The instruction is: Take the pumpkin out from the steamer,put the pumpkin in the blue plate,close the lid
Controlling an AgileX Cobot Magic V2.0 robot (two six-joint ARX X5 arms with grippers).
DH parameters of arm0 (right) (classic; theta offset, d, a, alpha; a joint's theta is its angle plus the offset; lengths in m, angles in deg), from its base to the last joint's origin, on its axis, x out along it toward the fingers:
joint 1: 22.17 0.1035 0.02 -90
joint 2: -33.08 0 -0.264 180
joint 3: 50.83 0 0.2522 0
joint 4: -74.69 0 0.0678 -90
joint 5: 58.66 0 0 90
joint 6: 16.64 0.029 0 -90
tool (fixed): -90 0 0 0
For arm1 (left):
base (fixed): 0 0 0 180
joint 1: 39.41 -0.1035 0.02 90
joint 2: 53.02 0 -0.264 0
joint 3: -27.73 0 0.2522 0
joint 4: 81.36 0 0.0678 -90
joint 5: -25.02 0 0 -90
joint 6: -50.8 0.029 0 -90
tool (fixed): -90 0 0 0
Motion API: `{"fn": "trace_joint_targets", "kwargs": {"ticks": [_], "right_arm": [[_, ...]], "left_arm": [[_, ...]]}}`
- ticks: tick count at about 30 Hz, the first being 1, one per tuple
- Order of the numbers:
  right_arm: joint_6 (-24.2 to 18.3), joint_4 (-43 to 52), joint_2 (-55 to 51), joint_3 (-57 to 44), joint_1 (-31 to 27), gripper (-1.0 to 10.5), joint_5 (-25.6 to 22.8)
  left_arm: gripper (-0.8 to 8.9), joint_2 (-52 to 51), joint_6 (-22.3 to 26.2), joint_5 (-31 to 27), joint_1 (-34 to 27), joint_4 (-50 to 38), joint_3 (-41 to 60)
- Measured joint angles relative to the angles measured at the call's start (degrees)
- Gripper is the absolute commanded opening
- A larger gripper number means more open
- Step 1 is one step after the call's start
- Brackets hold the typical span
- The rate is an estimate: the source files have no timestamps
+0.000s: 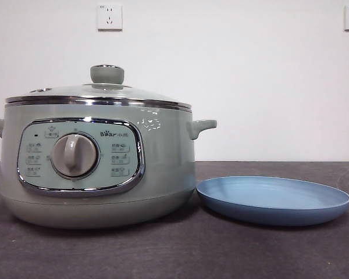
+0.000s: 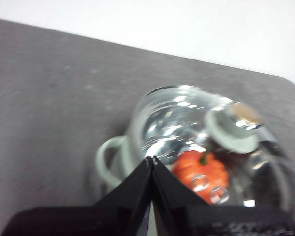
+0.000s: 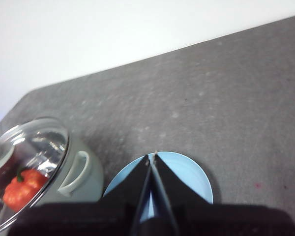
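Observation:
The sage-green steamer (image 1: 99, 168) stands at the left of the table with its glass lid (image 1: 99, 93) on, green knob (image 1: 107, 74) on top. The orange pumpkin (image 2: 201, 172) lies inside the pot, seen through the glass; it also shows in the right wrist view (image 3: 22, 189). The blue plate (image 1: 273, 199) lies empty to the right of the pot. My left gripper (image 2: 152, 160) is shut and empty, held up short of the pot. My right gripper (image 3: 152, 156) is shut and empty, held up short of the plate (image 3: 187, 177). Neither arm shows in the front view.
The table (image 1: 174, 256) has a dark grey cloth. A white wall with two power sockets (image 1: 109, 17) stands behind. The steamer's side handle (image 1: 201, 126) points toward the plate.

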Motion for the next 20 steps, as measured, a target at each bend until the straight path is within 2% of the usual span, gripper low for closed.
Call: {"fn": "trace_joint_targets", "kwargs": {"ticks": [10, 12, 15, 17, 19, 20], "right_arm": [[-11.3, -14.2, 14.5, 16.8, 0.0, 0.1, 13.7], [-13.2, -17.0, 17.1, 19.9, 0.0, 0.9, 16.7], [-14.6, -19.1, 19.9, 23.0, 0.0, 3.3, 18.6], [-15.0, -19.3, 20.9, 24.2, 0.0, 4.1, 18.8], [-15.2, -19.3, 21.5, 24.7, 0.0, 4.2, 18.8], [-15.2, -19.4, 21.6, 24.7, 0.0, 4.2, 18.9]], "left_arm": [[-0.08, 13.1, 1.4, 16.2, 0.0, 4.4, -13.8], [-0.03, 15.6, 2.1, 18.1, 0.1, 6.5, -15.8], [0.11, 18.3, 3.8, 19.3, 1.2, 8.4, -18.2], [1.21, 19.2, 4.3, 19.4, 2.1, 8.4, -19.2], [3.55, 20.0, 4.6, 19.4, 3.1, 8.3, -20.1], [4.25, 20.3, 4.6, 19.3, 3.5, 8.0, -20.4]]}}
